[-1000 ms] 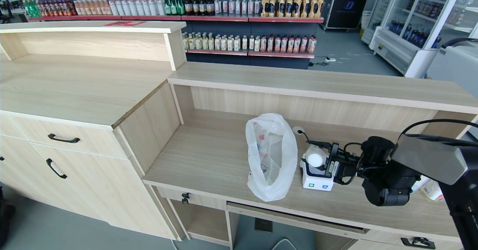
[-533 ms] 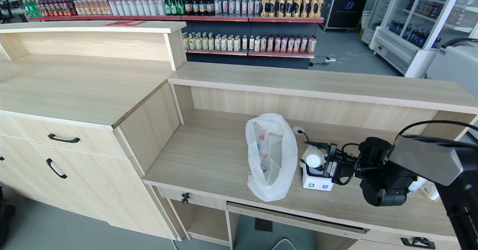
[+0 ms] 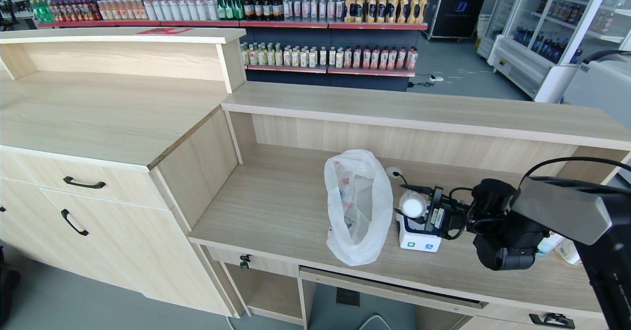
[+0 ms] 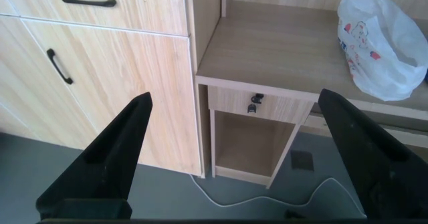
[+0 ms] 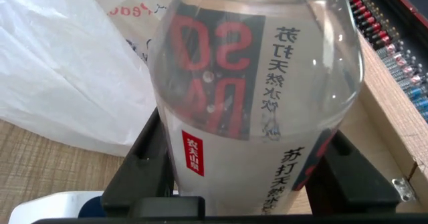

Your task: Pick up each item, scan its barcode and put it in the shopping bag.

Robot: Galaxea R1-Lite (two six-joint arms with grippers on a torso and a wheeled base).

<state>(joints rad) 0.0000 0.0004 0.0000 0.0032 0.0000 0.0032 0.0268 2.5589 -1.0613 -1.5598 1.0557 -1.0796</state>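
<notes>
On the pale wooden counter (image 3: 276, 206), the white plastic shopping bag (image 3: 357, 206) lies at nine o'clock of the white box scanner (image 3: 416, 239). My right gripper (image 3: 412, 204) clamps the clear white-capped bottle (image 5: 254, 83) over that scanner; I'd rotate its barcode downward slowly. My left gripper (image 4: 234, 157) gapes empty.

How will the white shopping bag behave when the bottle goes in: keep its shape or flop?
Probably floppy: the shopping bag is thin, crinkled film slumped on the counter. Likely light, so the bottle may drag or shove it. Its open mouth could collapse.
</notes>
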